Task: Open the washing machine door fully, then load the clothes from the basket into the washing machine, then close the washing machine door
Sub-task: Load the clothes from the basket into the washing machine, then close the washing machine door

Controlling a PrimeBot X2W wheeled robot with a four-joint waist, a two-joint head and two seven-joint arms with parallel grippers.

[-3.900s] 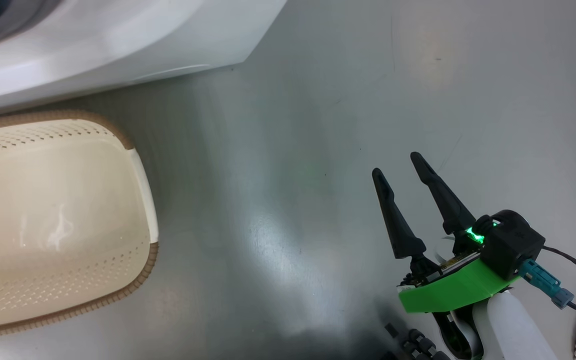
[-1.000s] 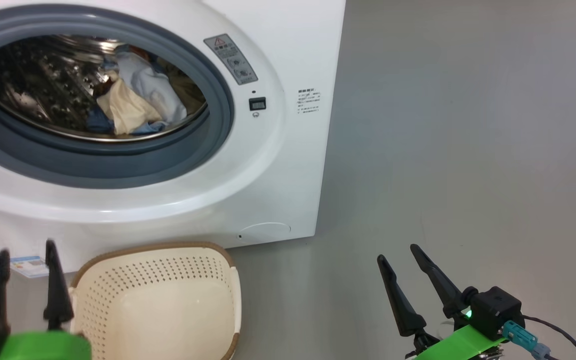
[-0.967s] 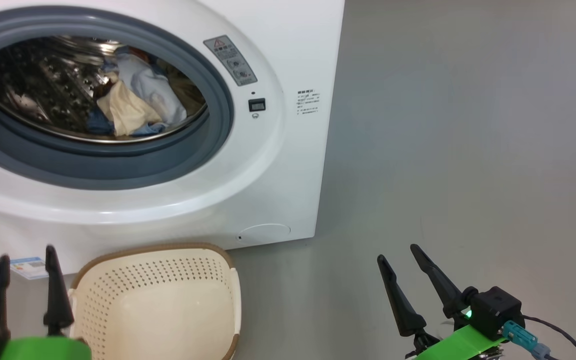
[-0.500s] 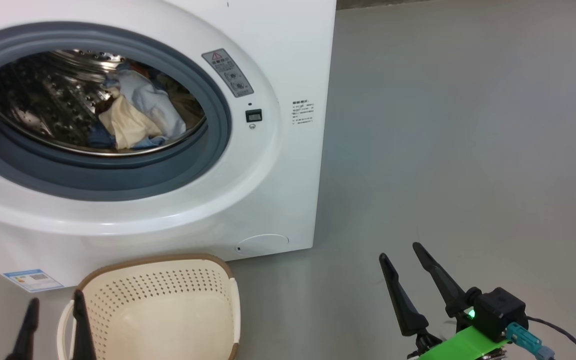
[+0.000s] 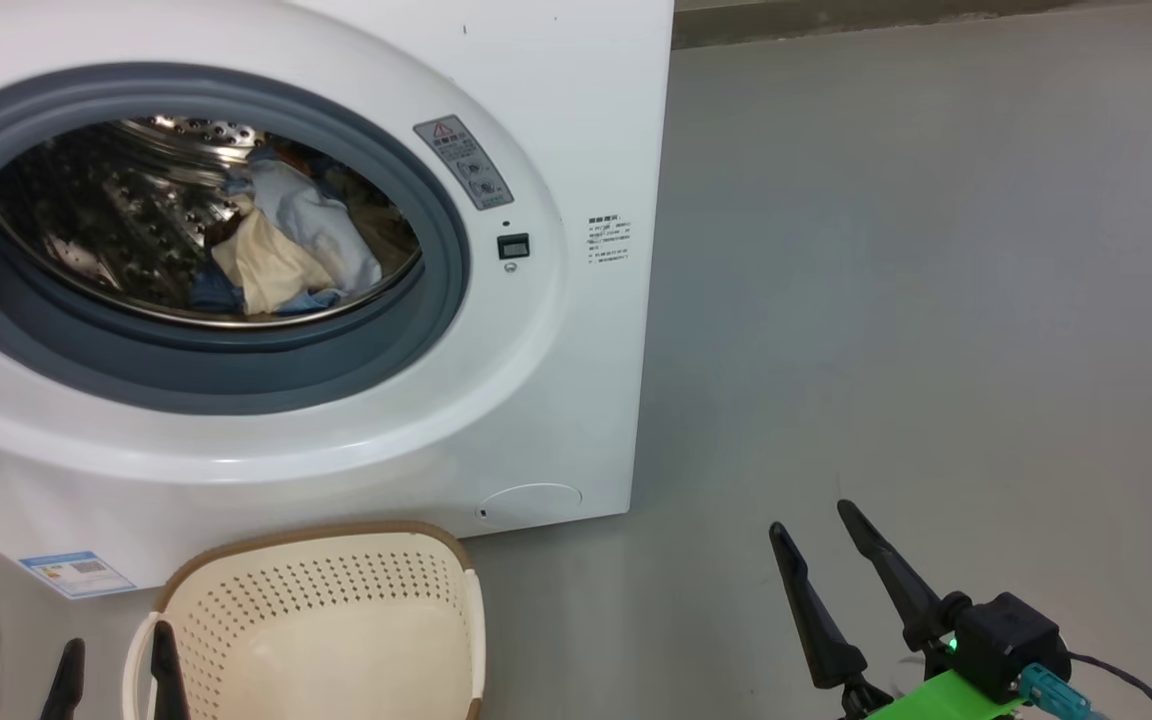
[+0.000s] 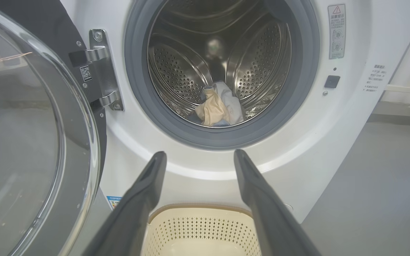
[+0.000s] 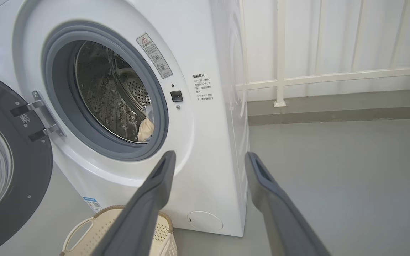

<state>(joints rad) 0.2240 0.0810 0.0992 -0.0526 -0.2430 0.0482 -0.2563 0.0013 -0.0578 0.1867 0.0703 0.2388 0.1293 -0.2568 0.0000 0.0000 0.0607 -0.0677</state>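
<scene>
Floor [image 5: 936, 300] smooth grey, white railing [image 7: 333, 77] beyond washing machine [image 5: 586, 130], left fingers [image 6: 142, 193] and right fingers [image 7: 151, 199] spread wide, holding nothing.

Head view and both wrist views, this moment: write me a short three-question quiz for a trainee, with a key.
1. True or false: the basket stands on the floor in front of the washing machine, and the washing machine door stands open.
2. Where do the clothes lie? A: in the basket. B: in the drum. C: draped over the door.
3. Fill in: the left hand and the right hand are both ___ and hold nothing.
Key: 1 true; 2 B; 3 open.
</scene>
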